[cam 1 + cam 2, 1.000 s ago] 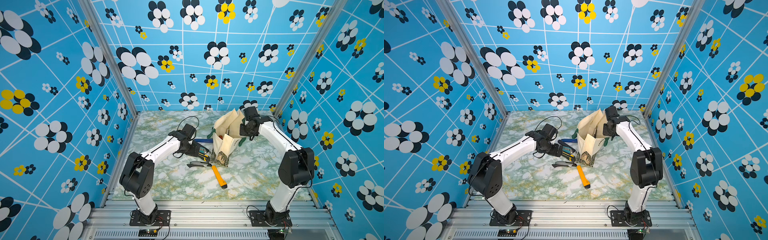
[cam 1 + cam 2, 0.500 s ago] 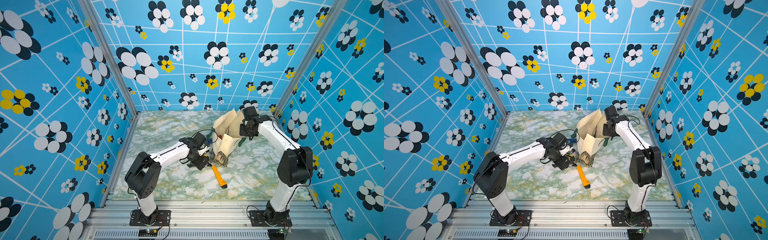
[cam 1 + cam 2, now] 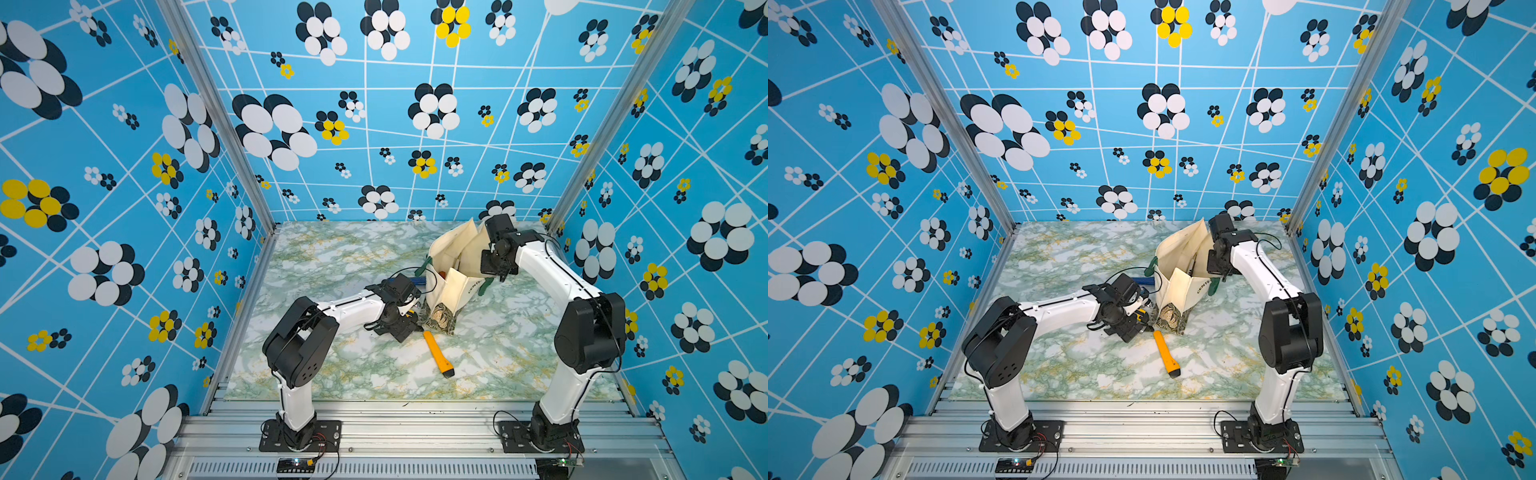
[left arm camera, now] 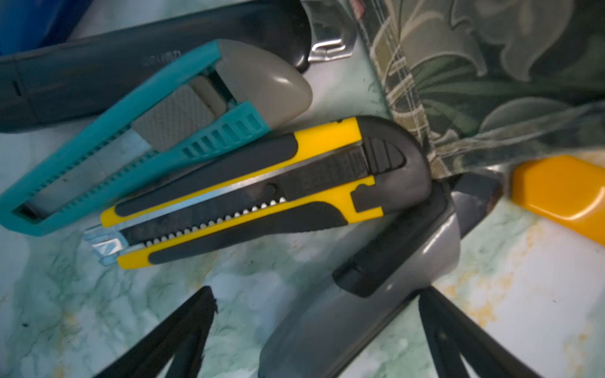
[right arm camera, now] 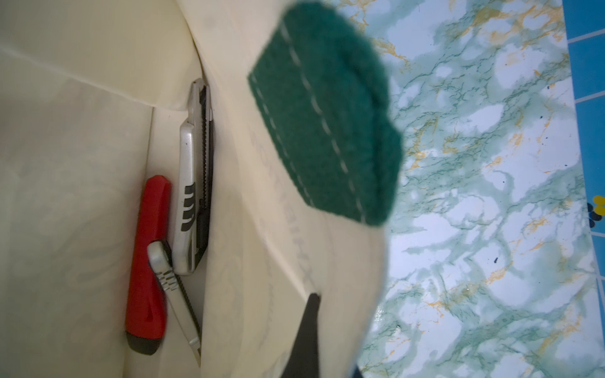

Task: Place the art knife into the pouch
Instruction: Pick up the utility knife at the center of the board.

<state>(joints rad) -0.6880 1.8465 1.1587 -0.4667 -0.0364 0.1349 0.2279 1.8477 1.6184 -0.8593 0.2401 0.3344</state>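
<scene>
**Left gripper spread over the knives at the foot of the pouch**

The pouch (image 3: 451, 266) (image 3: 1177, 266) stands right of centre on the marbled table (image 3: 332, 266), toward the far side. Its cream mouth gapes upward and its leafy patterned band (image 3: 440, 318) rests on the table at the near end.

The right gripper (image 3: 496, 270) (image 3: 1219, 268) is at the right rim of the pouch with its fingers together, pinching the cream canvas. In the right wrist view one black fingertip (image 5: 307, 333) lies on that fabric, just beside a green handle (image 5: 327, 124). The same view looks down into the pouch, where a red knife (image 5: 147, 261) and two silver knives (image 5: 193, 183) lie side by side against the cloth.

The left gripper (image 3: 401, 328) (image 3: 1129, 328) hangs low at the near left of the pouch, right by the band. Its fingers (image 4: 170, 340) are wide apart and hold nothing. A grey art knife (image 4: 376, 278) lies on the table between them, one end reaching the patterned band (image 4: 491, 81). Whether the fingers touch the table cannot be told.

Just beside the grey one lies a yellow-and-black knife (image 4: 248, 193), its butt end against the band. Past it lie a teal knife (image 4: 147, 137) and then a dark knife (image 4: 147, 65), packed close together.

An orange knife (image 3: 438, 353) (image 3: 1166, 353) (image 4: 563, 196) lies alone on the near side, one end just beside the corner of the band.
</scene>
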